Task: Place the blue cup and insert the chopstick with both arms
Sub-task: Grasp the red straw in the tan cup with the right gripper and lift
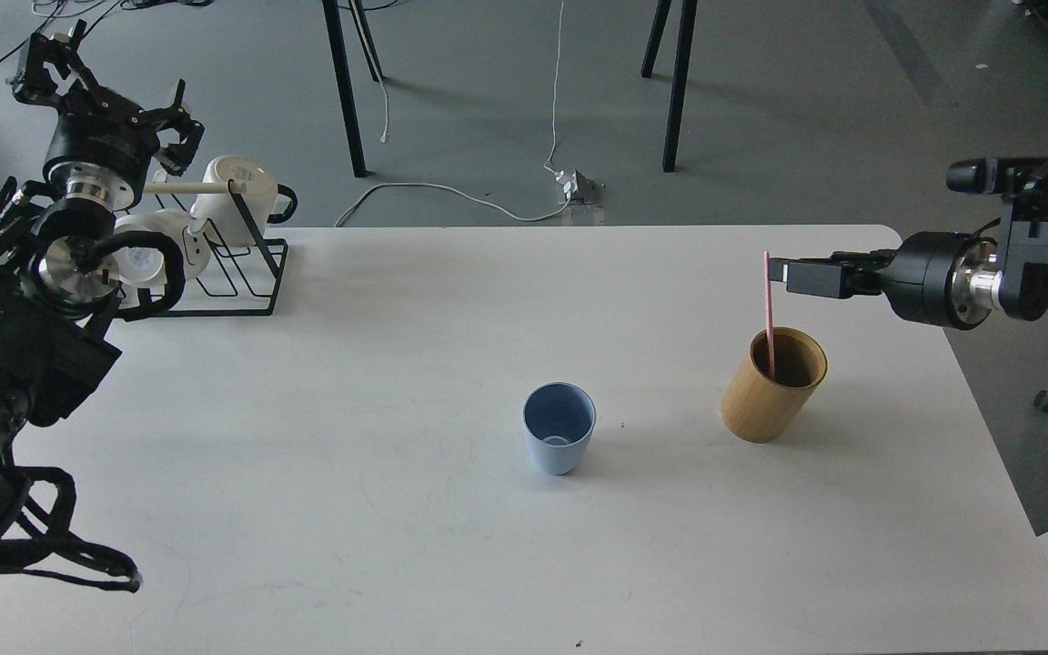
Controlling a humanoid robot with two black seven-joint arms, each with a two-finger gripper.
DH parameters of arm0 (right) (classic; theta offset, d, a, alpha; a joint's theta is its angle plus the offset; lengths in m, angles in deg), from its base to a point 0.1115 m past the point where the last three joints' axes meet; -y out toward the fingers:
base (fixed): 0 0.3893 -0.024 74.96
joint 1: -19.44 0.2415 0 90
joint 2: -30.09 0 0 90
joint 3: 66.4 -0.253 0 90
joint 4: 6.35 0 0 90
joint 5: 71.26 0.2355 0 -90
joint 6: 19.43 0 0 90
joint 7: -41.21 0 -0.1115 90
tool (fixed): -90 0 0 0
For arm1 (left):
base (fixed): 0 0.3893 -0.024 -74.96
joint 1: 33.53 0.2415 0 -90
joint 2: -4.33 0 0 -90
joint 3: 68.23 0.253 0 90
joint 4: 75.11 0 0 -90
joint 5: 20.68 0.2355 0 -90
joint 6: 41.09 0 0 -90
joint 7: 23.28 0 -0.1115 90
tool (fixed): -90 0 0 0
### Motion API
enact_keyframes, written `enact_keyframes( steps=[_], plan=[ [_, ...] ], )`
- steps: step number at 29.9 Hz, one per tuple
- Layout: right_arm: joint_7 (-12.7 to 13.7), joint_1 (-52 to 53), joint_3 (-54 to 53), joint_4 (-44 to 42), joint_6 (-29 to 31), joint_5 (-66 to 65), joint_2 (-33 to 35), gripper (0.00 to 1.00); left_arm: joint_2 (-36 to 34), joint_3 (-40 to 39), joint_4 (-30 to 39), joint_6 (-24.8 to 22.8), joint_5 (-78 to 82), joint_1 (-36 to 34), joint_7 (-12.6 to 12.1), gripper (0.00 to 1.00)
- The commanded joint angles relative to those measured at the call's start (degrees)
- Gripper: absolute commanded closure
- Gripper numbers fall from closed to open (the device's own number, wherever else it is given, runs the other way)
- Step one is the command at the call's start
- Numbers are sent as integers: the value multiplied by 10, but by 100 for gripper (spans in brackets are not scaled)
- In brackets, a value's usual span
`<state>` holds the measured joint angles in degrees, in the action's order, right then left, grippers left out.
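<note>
Your blue cup (559,439) stands upright and open-mouthed on the white tabletop (397,509), roughly midway along its width and a little nearer the near edge than the far one. Nothing is in it and neither arm touches it.

Off to its right, nearer the right edge, you have the tan bamboo holder (771,384), also upright. The pink chopstick (769,309) stands in it, leaning against the left inner wall, with its upper end rising well above the rim.

Your right claw (783,271) reaches in horizontally from the right edge, above the holder, and its tip sits right at the top of the chopstick. You cannot tell from this view whether its fingers are clamped on the stick or merely beside it.

Your left arm is raised at the far-left corner, with the left claw (174,136) hanging above the black wire rack (246,264). Its fingers look spread apart and hold nothing.

That rack sits at the far-left corner of the tabletop and carries 2 white mugs (237,186) along with a pale wooden rod (192,187); the arm partly hides the lower mug
</note>
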<state>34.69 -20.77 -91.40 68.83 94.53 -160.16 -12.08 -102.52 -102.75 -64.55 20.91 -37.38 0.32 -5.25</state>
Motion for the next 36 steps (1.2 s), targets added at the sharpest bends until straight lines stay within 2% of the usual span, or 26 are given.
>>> enact_keyframes(
  steps=[1, 6, 10, 15, 20, 22, 30, 36],
  plan=[
    [0, 14, 42, -16, 0, -60, -33, 21, 1, 1, 0, 0, 0, 1, 0, 1],
    [0, 52, 89, -73, 0, -94, -74, 34, -2, 1, 0, 0, 1, 1, 0, 1],
    [1, 73, 131, -88, 0, -94, -92, 55, -2, 7, -1, 0, 3, 2, 0, 1],
    [1, 86, 151, -118, 0, -99, -107, 68, -3, 8, -2, 0, 3, 2, 0, 1],
    [1, 88, 151, -121, 0, -116, -107, 85, -5, 8, -4, 0, 4, 2, 0, 1],
    [1, 89, 150, -121, 0, -116, -107, 95, -4, 8, -3, 0, 4, 2, 1, 1],
    [1, 91, 149, -98, 0, -113, -93, 99, -5, 8, -3, 0, 4, 2, 1, 1],
    [4, 109, 147, -29, 3, -108, -33, 99, -6, 8, -4, 0, 4, 1, 0, 1]
  ],
)
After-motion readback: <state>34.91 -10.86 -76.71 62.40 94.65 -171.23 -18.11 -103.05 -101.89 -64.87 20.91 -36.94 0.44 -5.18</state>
